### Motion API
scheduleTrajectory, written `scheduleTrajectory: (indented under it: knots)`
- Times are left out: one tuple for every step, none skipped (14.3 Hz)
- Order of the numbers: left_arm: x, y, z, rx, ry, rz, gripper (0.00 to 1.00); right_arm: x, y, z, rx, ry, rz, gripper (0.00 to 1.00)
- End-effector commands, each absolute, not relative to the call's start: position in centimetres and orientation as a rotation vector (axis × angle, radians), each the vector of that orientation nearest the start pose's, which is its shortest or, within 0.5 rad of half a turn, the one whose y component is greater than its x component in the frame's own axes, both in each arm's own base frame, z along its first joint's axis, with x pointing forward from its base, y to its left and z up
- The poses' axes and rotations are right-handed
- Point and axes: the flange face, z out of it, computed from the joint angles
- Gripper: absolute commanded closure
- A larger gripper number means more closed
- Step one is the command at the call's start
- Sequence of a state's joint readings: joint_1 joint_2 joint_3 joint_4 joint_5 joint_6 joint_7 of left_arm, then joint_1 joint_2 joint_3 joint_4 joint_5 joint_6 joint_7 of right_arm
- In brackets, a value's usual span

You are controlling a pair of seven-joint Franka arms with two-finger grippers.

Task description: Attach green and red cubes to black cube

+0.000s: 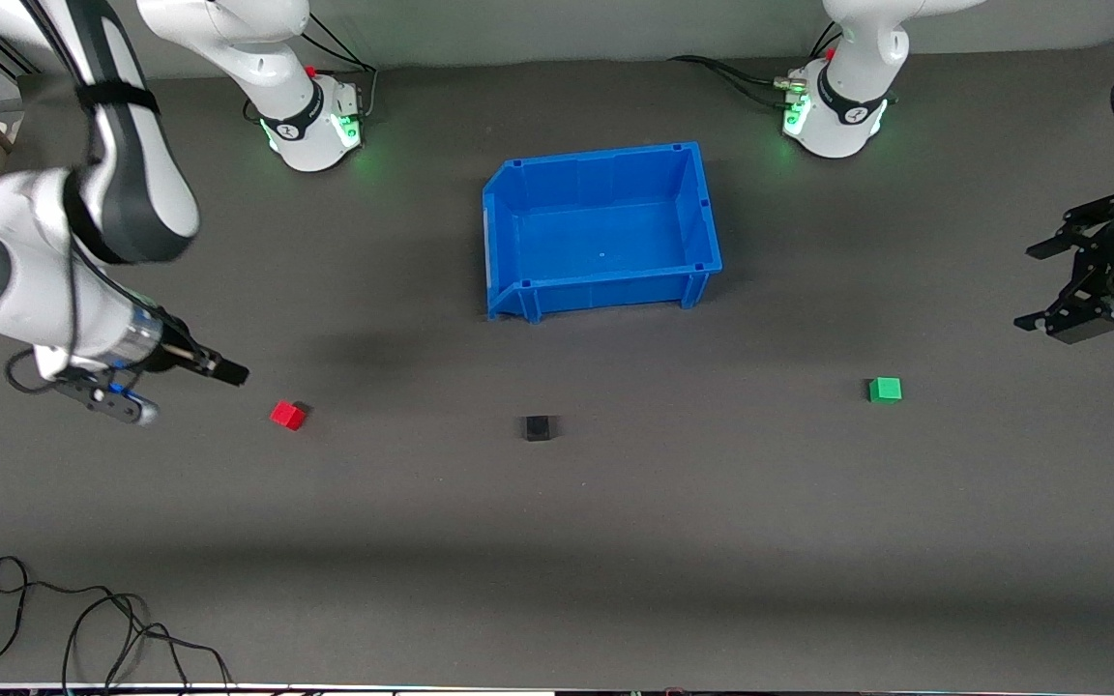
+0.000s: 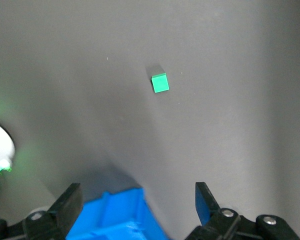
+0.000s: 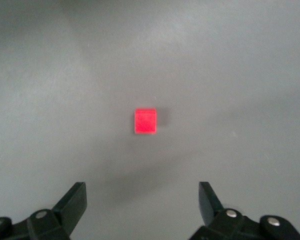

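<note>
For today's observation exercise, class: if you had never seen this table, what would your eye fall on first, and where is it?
The big blue bin stands out first, mid-table between the two arm bases. Nearer the front camera, three tiny cubes lie spread apart in a rough row: the red cube toward the right arm's end, the black cube in the middle, the green cube toward the left arm's end. The open right gripper is beside the red cube, the open left gripper beside the green.

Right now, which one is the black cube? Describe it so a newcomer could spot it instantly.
Start at the big blue bin in the middle of the table. Come nearer the front camera from its front wall: three tiny cubes lie in a rough row, and the black cube is the middle one. The red cube and green cube flank it; it alone is matte black.
</note>
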State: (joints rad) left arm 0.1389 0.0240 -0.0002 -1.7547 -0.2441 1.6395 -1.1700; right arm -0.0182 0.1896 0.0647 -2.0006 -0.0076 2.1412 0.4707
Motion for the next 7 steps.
scheduleTrajectory:
  knots:
    - [53.3,5.4,51.7,-2.447,-2.209,0.373,0.0,58.3,2.7,31.0,-3.072,0.649,-0.042,0.0]
    - [53.2,5.5,50.0,-2.434,-2.233,0.383,0.0,58.3,2.7,30.0,-3.064,0.647,-0.074,0.0]
    - [53.1,5.5,48.0,-2.421,-2.276,0.393,0.0,58.3,2.9,29.1,-3.059,0.667,-0.062,0.0]
    - [52.8,5.7,46.1,-2.402,-2.319,0.389,0.0,58.2,3.0,27.4,-3.061,0.672,-0.024,0.0]
    - [52.6,6.6,44.4,-2.368,-2.379,0.377,0.0,58.1,3.1,25.7,-3.066,0.673,0.019,0.01]
    - [52.4,7.0,42.6,-2.345,-2.423,0.366,0.0,58.0,3.0,24.3,-3.067,0.674,0.036,0.02]
    - [52.4,7.2,40.7,-2.331,-2.452,0.351,0.0,57.9,2.9,23.2,-3.069,0.675,0.045,0.06]
